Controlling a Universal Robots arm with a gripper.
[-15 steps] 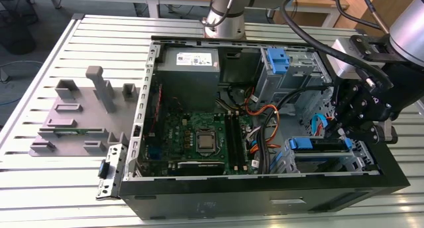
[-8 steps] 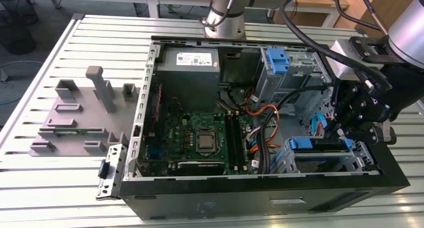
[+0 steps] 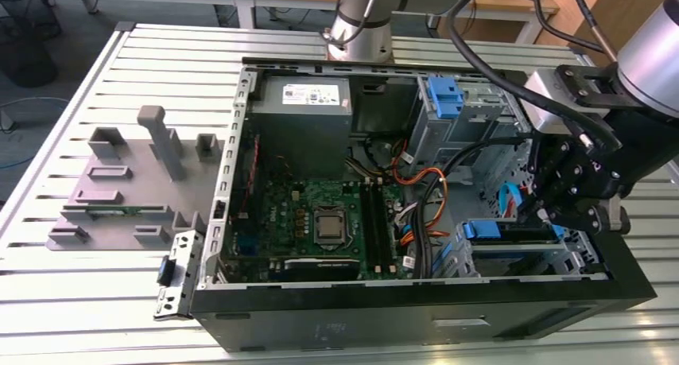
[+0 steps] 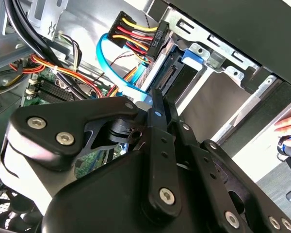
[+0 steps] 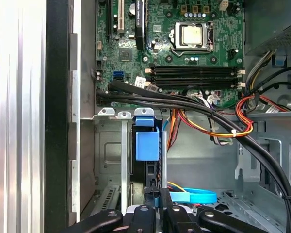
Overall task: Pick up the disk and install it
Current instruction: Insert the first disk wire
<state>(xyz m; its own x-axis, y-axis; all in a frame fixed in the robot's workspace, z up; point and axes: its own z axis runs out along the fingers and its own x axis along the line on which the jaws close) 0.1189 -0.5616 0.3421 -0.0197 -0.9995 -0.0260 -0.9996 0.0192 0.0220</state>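
Note:
The disk (image 5: 151,172) stands on edge in the drive cage (image 5: 111,145) at the case's front corner, with its blue carrier rail (image 5: 147,141) showing on top. In the second wrist view the disk's connector end (image 4: 169,75) faces up and out of the bay. My gripper (image 5: 159,195) reaches down onto that end, its black fingers (image 4: 156,121) drawn close together on the disk's edge. In the exterior view the gripper (image 3: 546,214) hangs at the view's right, just above the disk's blue carrier (image 3: 490,229) in the bay.
Orange, red and black cable bundles (image 5: 218,121) and a light blue data cable (image 5: 191,196) run close to the bay. The motherboard (image 3: 318,222), the power supply (image 3: 308,95) and a bare blue clip (image 3: 446,95) lie in the case. A grey fixture (image 3: 127,182) stands at the exterior view's left. A person's hand (image 4: 290,124) rests outside the case.

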